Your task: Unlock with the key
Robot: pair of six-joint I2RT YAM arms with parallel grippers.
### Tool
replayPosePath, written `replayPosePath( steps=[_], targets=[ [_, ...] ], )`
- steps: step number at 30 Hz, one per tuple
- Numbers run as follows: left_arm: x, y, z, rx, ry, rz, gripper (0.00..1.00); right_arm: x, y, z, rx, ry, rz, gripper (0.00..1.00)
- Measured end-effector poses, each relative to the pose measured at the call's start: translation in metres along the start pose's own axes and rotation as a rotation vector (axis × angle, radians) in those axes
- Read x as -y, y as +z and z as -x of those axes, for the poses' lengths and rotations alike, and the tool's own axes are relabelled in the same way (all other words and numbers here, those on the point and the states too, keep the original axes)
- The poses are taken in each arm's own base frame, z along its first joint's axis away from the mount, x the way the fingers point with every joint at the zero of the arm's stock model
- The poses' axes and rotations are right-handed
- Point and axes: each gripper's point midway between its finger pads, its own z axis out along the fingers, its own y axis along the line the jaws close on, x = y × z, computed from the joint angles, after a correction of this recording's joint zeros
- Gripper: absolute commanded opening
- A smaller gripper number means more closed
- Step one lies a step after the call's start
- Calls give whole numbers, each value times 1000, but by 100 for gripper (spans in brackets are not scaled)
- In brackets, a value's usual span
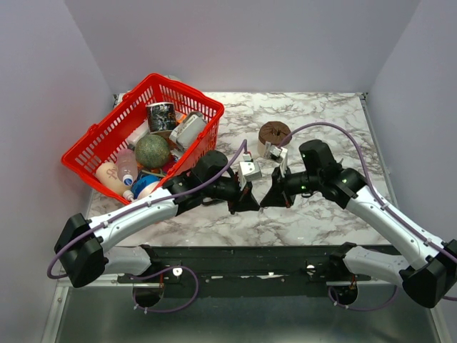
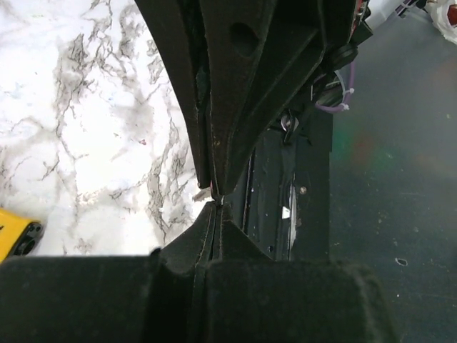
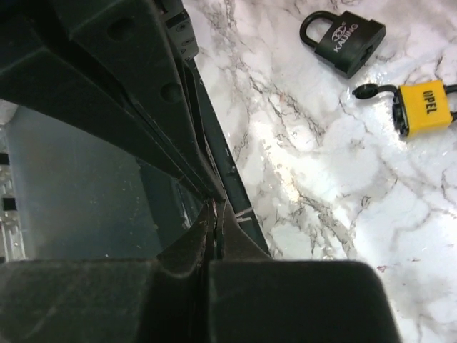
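beside its black cap, yellow padlock point(image 3: 425, 107) reads "opel"; black padlock point(image 3: 348, 43), "kaijing".

A white marbled counter point(image 1: 328, 121) is shown. A red basket point(image 1: 187, 91) is set at its left rear and a brown round object point(image 1: 274, 132) near the middle. 2 locks are laid near each other: a black padlock point(image 3: 343, 43) and a yellow padlock point(image 3: 425, 107), whose black cap hangs open.
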Motion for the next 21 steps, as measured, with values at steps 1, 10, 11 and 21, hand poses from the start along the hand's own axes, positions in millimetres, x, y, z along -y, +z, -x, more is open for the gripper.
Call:
replayPosePath(
  steps=[1,10,11,21],
  targets=[
    [0,0,-1,-4,-3,1,7,1,1,-1,1,-1,1,1],
    [-12,-10,9,39,5,113,94,16,7,-6,131,63,-83,1],
    [-13,-14,15,63,14,132,95,17,7,-4,163,71,-90,1],
    [-3,-70,86,492,-53,269,94,2,-4,42,533,85,-6,1]
  ],
)
